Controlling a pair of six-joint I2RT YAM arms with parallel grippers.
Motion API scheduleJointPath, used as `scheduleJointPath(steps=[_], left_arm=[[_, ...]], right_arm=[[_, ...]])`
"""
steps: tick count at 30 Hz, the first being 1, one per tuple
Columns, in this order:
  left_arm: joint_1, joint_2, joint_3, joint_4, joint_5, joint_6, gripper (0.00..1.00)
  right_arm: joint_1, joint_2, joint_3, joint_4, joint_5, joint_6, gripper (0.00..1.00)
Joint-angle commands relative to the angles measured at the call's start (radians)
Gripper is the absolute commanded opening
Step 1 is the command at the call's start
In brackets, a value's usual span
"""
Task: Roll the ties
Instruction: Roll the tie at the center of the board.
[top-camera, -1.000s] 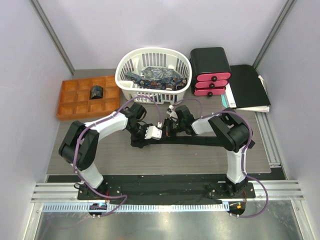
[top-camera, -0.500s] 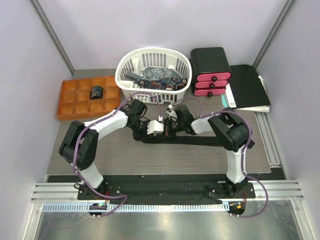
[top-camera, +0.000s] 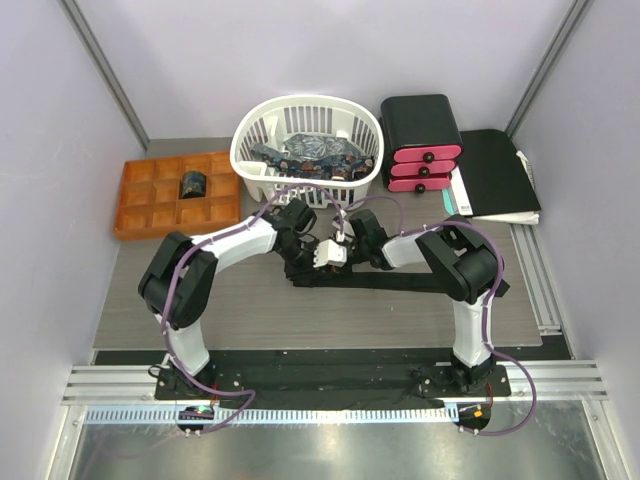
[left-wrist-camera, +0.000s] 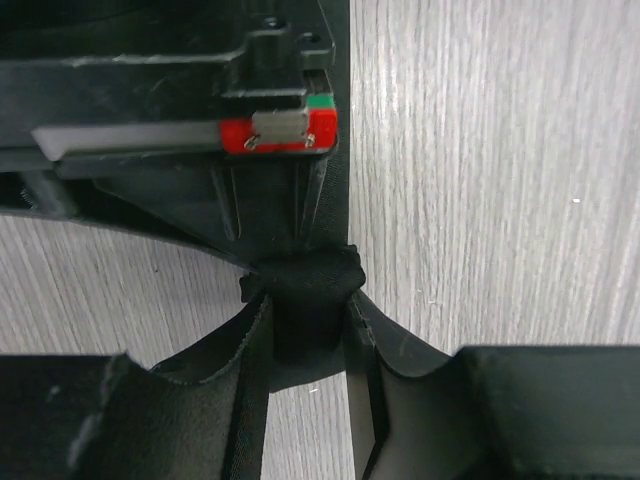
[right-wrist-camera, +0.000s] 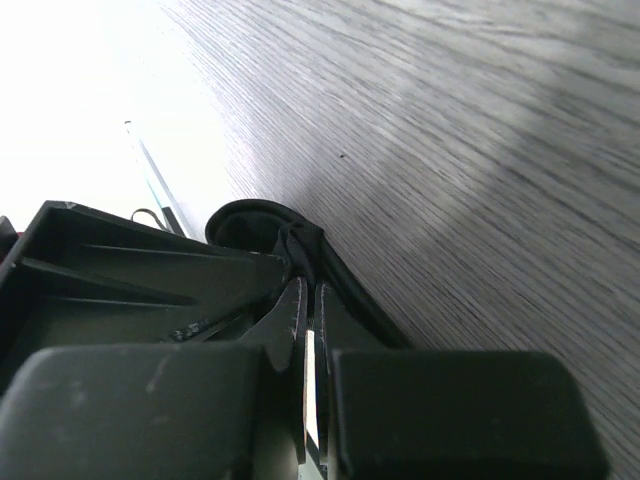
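A plain black tie (top-camera: 420, 282) lies flat along the table, running right from both grippers. My left gripper (top-camera: 322, 255) and right gripper (top-camera: 343, 247) meet at its left end. In the left wrist view the left gripper (left-wrist-camera: 305, 335) is shut on a bunched fold of the black tie (left-wrist-camera: 305, 290), with the right gripper's body just beyond it. In the right wrist view the right gripper (right-wrist-camera: 305, 290) is shut on a thin layer of the tie (right-wrist-camera: 300, 245). Patterned dark blue ties (top-camera: 310, 152) lie in the basket. One rolled dark tie (top-camera: 192, 185) sits in the orange tray.
A white basket (top-camera: 300, 103) stands at the back centre. An orange compartment tray (top-camera: 150, 205) is at the back left. A black box with pink drawers (top-camera: 420, 140) and a flat black folder (top-camera: 495, 170) are at the back right.
My left gripper has moved right and slightly back, up against the right gripper, carrying the tie's left end with it. The flat stretch of tie is shorter. The right arm has barely moved.
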Motion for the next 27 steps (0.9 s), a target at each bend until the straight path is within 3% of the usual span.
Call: scheduleJointPath(steps=[1,5,13,19,27], left_arm=[[-0.043,0.023,0.023,0.016,-0.016,-0.035,0.33],[-0.060,0.055,0.018,0.017,-0.065,-0.068,0.35],[-0.064,0.092,0.006,-0.006,-0.157,-0.054,0.32],[-0.063,0.111,0.008,-0.015,-0.171,-0.037,0.31],[-0.063,0.127,0.012,-0.021,-0.185,-0.023,0.32]], right_arm=[[-0.003,0.014,-0.006,-0.006,0.085,-0.008,0.01],[-0.004,0.000,-0.025,0.049,0.058,0.032,0.01],[-0.043,-0.079,-0.034,0.006,-0.015,0.060,0.20],[-0.092,-0.148,-0.040,-0.080,-0.068,0.006,0.24],[-0.077,-0.165,-0.060,0.020,-0.108,0.063,0.35]])
